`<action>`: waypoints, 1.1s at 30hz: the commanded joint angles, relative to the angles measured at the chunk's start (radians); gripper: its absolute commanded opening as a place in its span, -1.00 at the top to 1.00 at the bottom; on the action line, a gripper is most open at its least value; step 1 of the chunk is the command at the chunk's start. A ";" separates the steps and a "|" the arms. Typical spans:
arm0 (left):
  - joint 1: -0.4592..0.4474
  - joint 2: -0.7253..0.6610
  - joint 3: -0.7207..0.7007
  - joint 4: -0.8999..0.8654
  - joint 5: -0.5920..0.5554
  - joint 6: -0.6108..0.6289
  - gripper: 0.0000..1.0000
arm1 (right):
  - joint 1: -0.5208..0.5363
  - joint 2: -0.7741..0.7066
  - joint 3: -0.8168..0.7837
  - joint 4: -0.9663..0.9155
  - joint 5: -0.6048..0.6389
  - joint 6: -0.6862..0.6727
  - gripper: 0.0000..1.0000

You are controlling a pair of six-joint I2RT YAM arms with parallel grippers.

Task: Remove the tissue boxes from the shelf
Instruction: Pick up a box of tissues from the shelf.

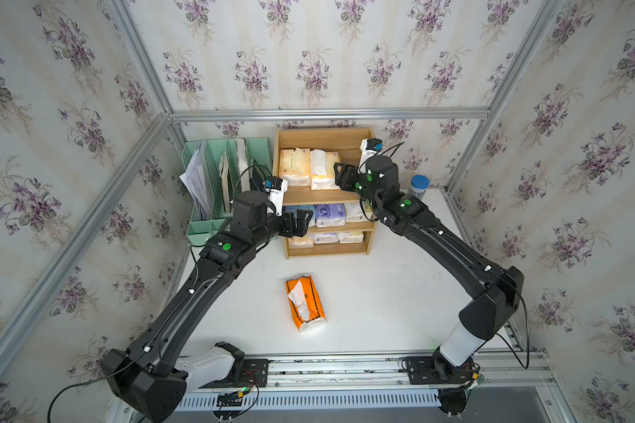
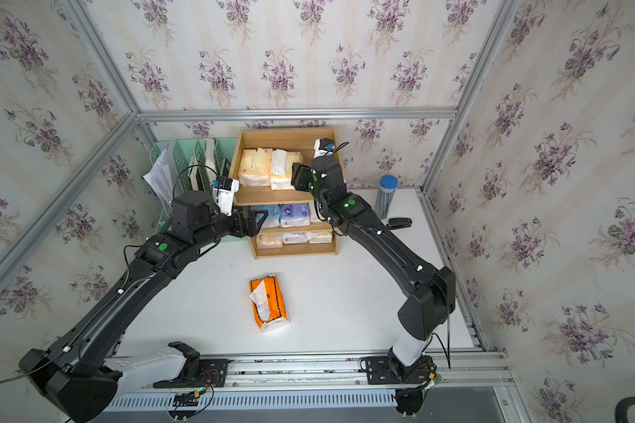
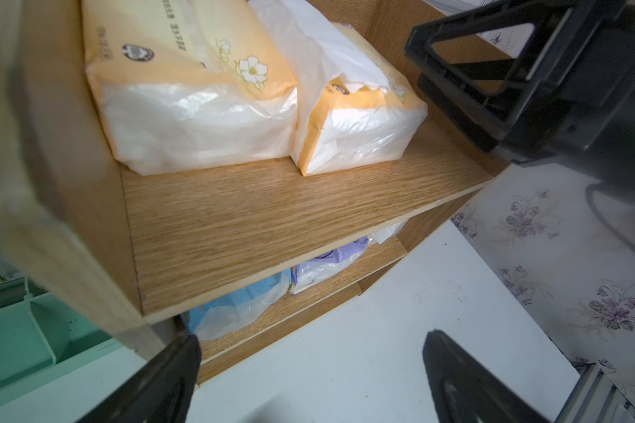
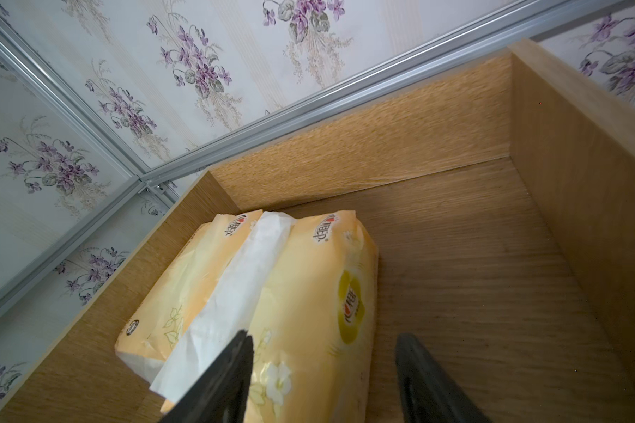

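Right wrist view puts my right gripper (image 4: 323,337), jaws apart, straddling the yellow pack (image 4: 319,285) at lower centre, on the top tier of the shelf (image 4: 455,128); next I'd close and draw back, while my left gripper (image 3: 312,338) hangs wide open.

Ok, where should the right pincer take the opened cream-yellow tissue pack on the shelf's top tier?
Probably across the short width of the opened cream-yellow tissue pack, at its near end, through the open front of the wooden shelf: it lies lengthwise, a neighbouring pack against it.
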 commanded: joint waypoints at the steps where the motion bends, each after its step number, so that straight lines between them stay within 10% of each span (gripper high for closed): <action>1: 0.001 -0.030 -0.016 0.000 0.018 0.007 -0.99 | -0.006 0.021 0.020 0.006 -0.034 -0.011 -0.32; 12: 0.003 -0.085 -0.045 -0.041 0.014 0.019 -0.99 | -0.006 0.071 0.024 0.005 -0.138 0.023 -0.21; 33: 0.003 -0.216 -0.138 -0.054 0.038 -0.085 -0.98 | -0.006 -0.100 -0.024 -0.052 -0.128 -0.010 1.00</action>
